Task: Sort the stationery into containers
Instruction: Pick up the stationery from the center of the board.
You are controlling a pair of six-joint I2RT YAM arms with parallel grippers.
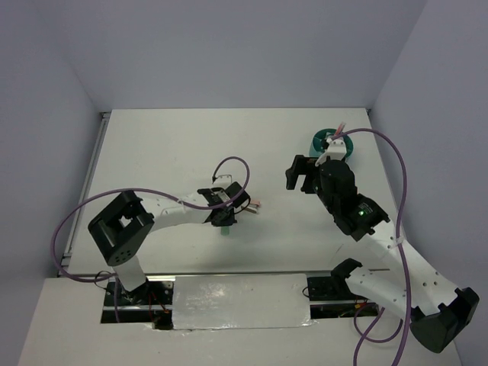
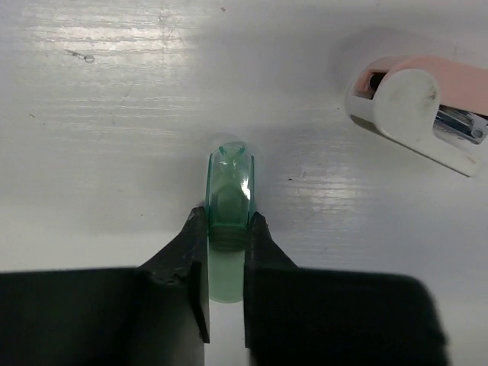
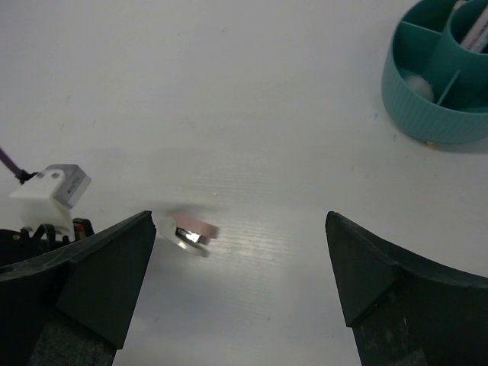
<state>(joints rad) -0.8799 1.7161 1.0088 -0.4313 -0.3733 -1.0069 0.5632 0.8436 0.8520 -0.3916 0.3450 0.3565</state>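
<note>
While the left claw (image 2: 227, 232) pinches a translucent mint-green stub (image 2: 229, 183), right claw (image 3: 239, 236) gaping wide

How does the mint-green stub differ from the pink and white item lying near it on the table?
The mint-green stub is translucent green and narrow; the pink and white item is opaque and broader. The stub is clamped in the left gripper, while the pink and white item lies free on the table. Both are outside the teal organiser.
</note>
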